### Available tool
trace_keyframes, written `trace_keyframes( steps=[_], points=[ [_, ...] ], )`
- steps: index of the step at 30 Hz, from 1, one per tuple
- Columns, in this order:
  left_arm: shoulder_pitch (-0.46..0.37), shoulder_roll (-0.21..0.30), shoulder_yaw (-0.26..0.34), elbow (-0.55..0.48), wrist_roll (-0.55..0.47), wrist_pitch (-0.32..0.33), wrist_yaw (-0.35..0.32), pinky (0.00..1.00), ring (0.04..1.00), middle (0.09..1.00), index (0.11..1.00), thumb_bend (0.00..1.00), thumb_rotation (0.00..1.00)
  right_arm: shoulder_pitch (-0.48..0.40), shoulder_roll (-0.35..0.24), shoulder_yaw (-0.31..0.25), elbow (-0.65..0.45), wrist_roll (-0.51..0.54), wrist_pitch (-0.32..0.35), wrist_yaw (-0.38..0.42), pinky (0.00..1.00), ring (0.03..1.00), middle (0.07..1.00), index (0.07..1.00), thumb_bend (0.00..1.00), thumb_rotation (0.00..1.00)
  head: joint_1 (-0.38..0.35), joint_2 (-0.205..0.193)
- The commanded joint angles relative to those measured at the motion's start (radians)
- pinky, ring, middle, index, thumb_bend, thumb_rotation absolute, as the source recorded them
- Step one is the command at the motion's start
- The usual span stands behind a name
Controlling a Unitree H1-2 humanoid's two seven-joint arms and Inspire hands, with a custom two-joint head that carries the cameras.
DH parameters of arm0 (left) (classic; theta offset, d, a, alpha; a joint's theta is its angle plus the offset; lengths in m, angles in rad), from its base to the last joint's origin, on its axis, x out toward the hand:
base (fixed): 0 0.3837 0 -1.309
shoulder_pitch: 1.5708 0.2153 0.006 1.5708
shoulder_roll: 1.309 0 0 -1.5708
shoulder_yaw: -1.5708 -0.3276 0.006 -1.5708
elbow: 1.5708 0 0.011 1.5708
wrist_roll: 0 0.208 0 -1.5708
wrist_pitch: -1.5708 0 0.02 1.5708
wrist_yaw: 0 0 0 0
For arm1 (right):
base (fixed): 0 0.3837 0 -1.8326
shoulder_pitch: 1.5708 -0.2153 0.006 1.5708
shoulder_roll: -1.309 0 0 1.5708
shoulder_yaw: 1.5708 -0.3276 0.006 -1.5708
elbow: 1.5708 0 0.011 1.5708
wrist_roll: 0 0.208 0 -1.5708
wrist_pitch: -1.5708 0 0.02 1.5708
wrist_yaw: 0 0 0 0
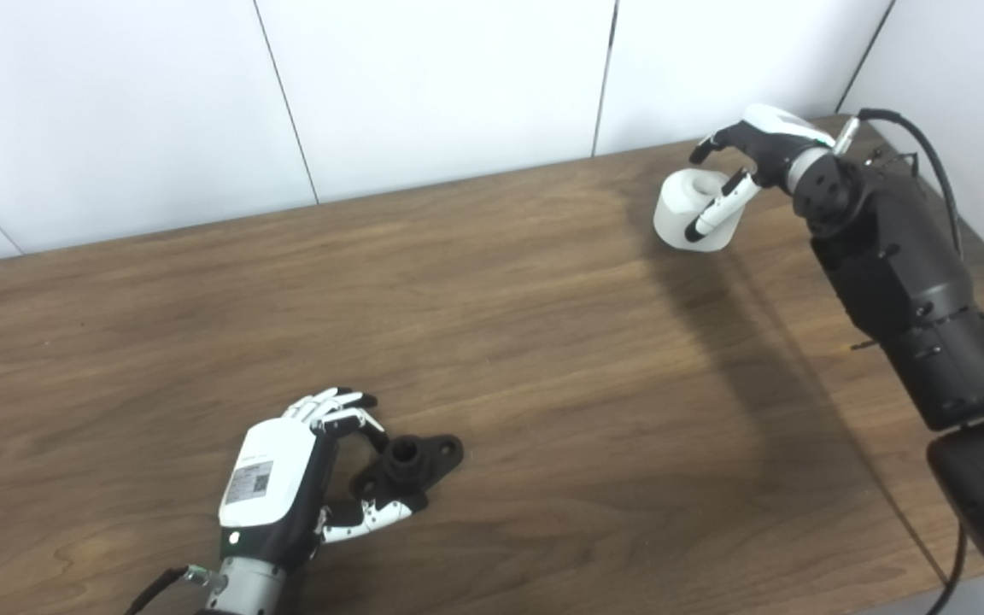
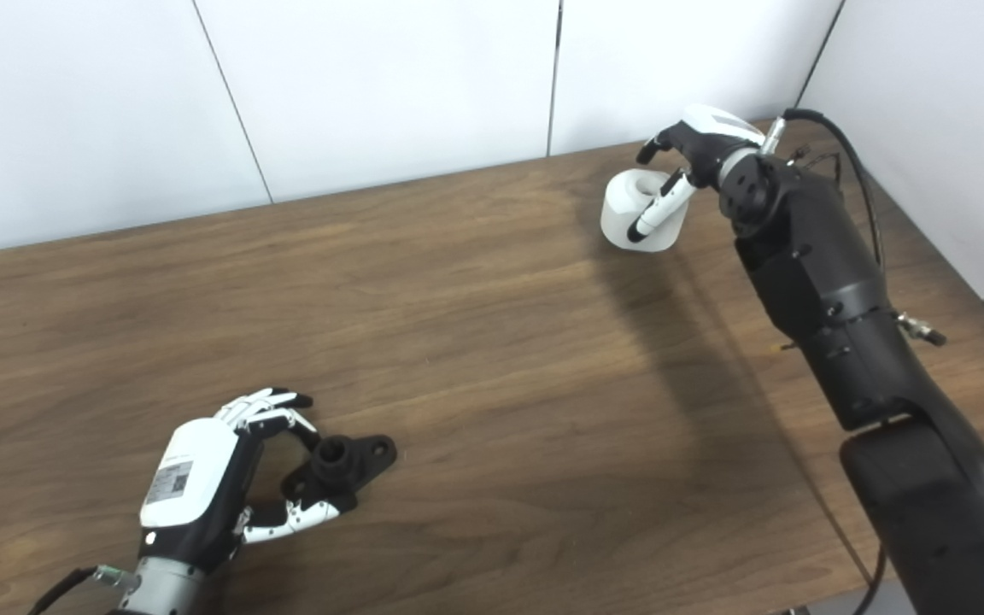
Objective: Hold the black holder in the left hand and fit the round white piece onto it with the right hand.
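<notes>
The black holder (image 1: pixel 413 461), a flat piece with a short upright tube, lies on the wooden table at the near left. My left hand (image 1: pixel 287 478) is closed around its near end, fingers (image 1: pixel 340 410) on the far side and thumb on the near side. The round white piece (image 1: pixel 682 212), a thick ring with a centre hole, sits at the far right of the table. My right hand (image 1: pixel 764 147) is open around it, thumb across its front and fingers behind its far rim. Both also show in the right eye view: holder (image 2: pixel 345 461), white piece (image 2: pixel 622 215).
The wooden table (image 1: pixel 509 342) runs to a white panelled wall (image 1: pixel 441 85) at the back. Its right edge is close behind my right arm (image 1: pixel 902 282), whose cable (image 1: pixel 936 162) loops above. The table's front edge shows only at the lower right.
</notes>
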Motion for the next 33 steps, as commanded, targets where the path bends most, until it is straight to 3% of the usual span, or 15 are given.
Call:
trace_keyframes(
  steps=[1,16,33],
  points=[
    [0.029,0.007,-0.017,0.032,0.012,0.044,-0.076,0.84,0.852,0.782,0.485,0.52,0.05,-0.039,-0.045,-0.005,-0.031,-0.003,-0.004,-0.01,0.98,1.0,0.885,0.757,0.92,0.21,-0.001,0.002],
    [0.025,0.001,-0.013,0.042,0.005,0.042,-0.065,0.83,0.843,0.78,0.485,0.52,0.05,-0.033,-0.059,-0.002,-0.031,0.033,-0.005,-0.032,0.98,1.0,0.894,0.641,0.9,0.16,-0.001,0.008],
    [0.024,-0.002,-0.012,0.034,0.008,0.047,-0.071,0.83,0.842,0.778,0.485,0.52,0.05,-0.044,-0.051,0.015,-0.021,0.03,-0.005,-0.038,0.96,1.0,0.888,0.642,0.89,0.16,0.001,0.011]
  ],
)
